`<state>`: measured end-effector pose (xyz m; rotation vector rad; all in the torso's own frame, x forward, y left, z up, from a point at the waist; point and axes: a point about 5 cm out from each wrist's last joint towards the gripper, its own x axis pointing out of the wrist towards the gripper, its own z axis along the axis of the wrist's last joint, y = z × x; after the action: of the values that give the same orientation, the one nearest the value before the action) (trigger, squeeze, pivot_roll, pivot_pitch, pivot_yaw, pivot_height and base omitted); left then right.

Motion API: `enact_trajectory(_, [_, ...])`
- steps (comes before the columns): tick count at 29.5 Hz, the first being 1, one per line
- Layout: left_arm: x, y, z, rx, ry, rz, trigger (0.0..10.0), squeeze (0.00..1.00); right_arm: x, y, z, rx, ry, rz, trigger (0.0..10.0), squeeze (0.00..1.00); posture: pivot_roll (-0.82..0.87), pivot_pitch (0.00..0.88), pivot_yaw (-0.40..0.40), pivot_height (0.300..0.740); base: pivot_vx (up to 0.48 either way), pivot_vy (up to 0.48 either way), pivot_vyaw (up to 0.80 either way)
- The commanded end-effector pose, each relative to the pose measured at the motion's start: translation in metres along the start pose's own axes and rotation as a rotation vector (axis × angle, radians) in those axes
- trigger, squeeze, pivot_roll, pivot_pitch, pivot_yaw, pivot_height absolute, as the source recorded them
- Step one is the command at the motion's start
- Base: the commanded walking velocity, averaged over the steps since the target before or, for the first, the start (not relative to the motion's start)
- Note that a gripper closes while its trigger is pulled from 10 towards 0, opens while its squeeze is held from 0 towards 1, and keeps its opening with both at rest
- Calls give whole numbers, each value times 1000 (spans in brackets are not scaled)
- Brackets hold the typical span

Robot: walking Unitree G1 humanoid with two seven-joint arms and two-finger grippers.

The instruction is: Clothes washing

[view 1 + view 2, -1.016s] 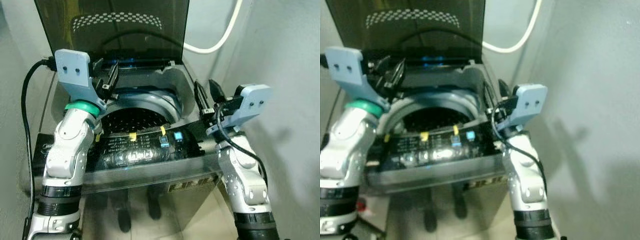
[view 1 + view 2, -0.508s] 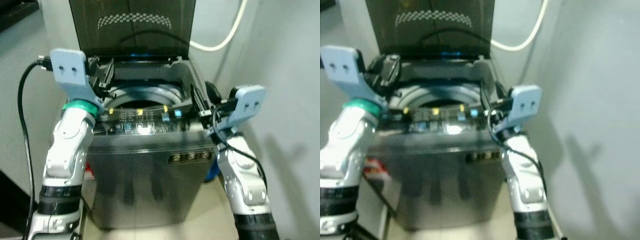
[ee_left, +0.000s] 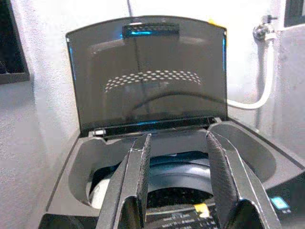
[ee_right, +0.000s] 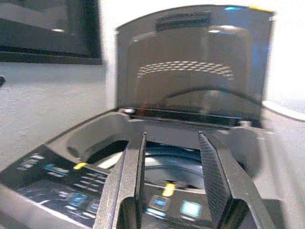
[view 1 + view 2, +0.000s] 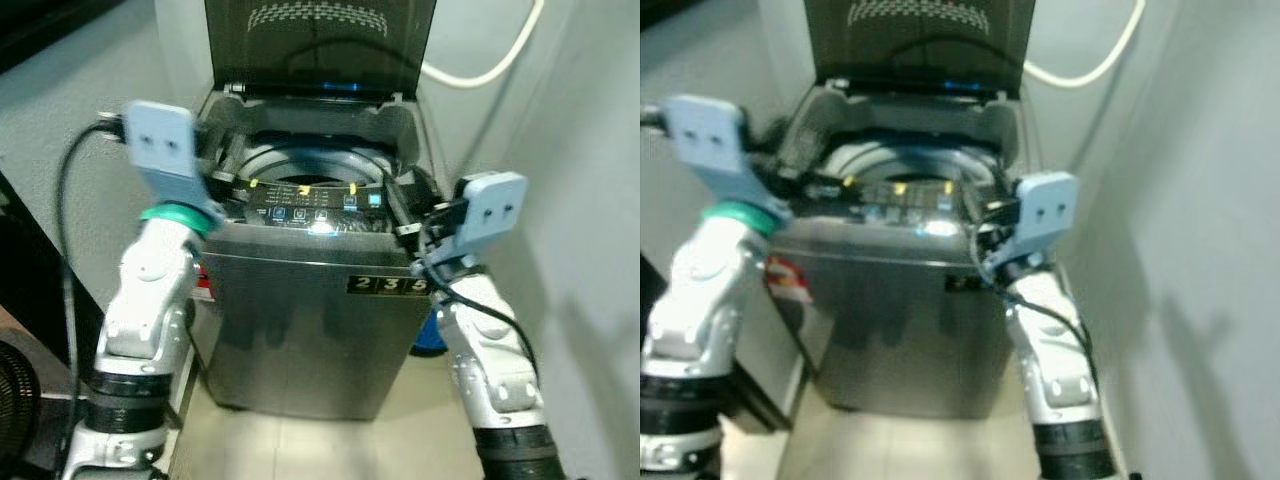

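1. Nearest the head camera are the two silver arms, smooth jointed metal. Each carries a flat pale-blue wrist plate, and the left has a green ring below its plate.
2. The left gripper [image 3: 176,191] is raised at the front left corner of the washing machine [image 5: 310,330]. Its two long black fingers [image 3: 136,186] have a woven, carbon-like texture and stand wide apart with nothing between them.
3. The right gripper [image 4: 169,188] is raised at the machine's front right corner. Its fingers [image 4: 214,186] are likewise spread wide and empty.
4. The washing machine is a tall, boxy top-loader of dark grey brushed metal. It stands on a pale tiled floor [image 5: 300,445], squarely before the robot, in a narrow space between light walls.
5. On its front face, upper right, sits a small badge with pale digits [image 5: 387,285].
6. Across the front top edge runs a glossy black control panel [image 5: 315,208], long axis side to side, with small blue-lit squares and yellow tabs; a light glares on it.
7. Behind the panel opens the round tub [image 3: 181,179], ringed by a blue-grey rim, its floor dark and perforated.
8. The lid [image 5: 320,45], a dark tinted translucent sheet with a band of pale dots, stands upright, hinged at the rear, with its handle edge uppermost.
9. Farthest back, a white hose [image 5: 490,65] curves along the wall to a tap [image 3: 261,29].
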<state>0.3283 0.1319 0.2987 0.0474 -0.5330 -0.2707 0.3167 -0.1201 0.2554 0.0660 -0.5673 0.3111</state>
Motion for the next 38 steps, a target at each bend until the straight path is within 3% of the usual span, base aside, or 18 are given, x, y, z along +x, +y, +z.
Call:
enact_trajectory(1, [-4,4,-3,18,15,1,10000,0,-2,6,-4,8,12,22,10000,0,-12,76,28,740,0,0,800])
enact_trajectory(10, [-8,-2,-9,23,34,-25,10000,0,-2,7,-6,10,17,29,10000,0,-9,74,30,740,0,0,800])
enact_trajectory(38, [-11,-1,-19,60,71,-31,10000,0,-3,6,-8,22,18,30,10000,0,-7,64,35,740,0,0,800])
